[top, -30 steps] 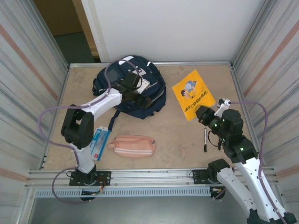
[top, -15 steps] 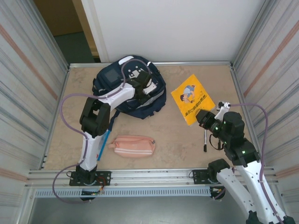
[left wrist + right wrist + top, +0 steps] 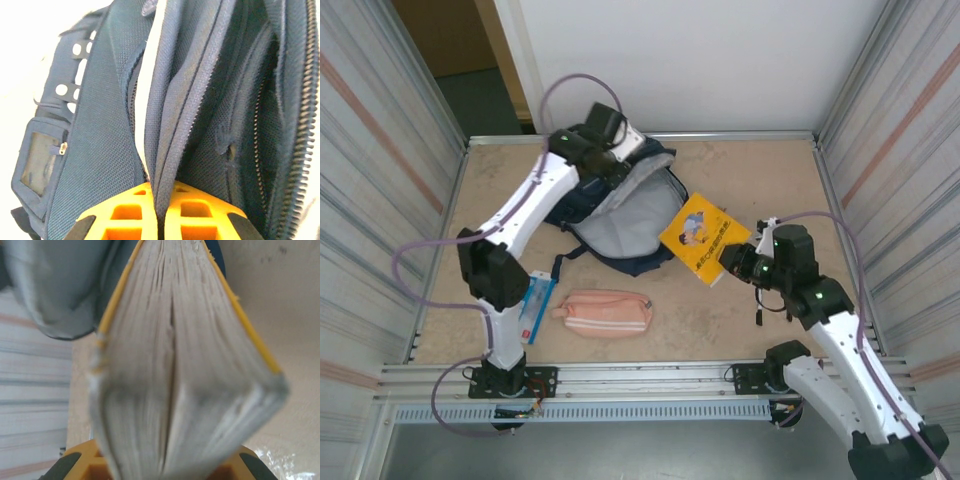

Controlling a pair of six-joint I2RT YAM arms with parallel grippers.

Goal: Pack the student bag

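The backpack [image 3: 620, 215] lies far left-centre on the worktop [image 3: 770, 170]. Its long axis slants far-left to near-right, and its open mouth faces the book [image 3: 695, 235]. The left end effector [image 3: 620, 152] is clenched on the backpack's flap edge. The right end effector [image 3: 730, 262] grasps the book.

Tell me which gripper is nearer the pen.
Right. The right gripper, jaws shut on the book, sits just beyond the pen; the left gripper is far off to the left, jaws shut on the bag's rim.

A beige, marbled table top [image 3: 780, 165] lies in soft, even light. A plain white wall [image 3: 700, 60] closes the far side. Ribbed grey panels [image 3: 380, 180] flank both sides, and a metal rail [image 3: 640, 375] runs along the near edge.
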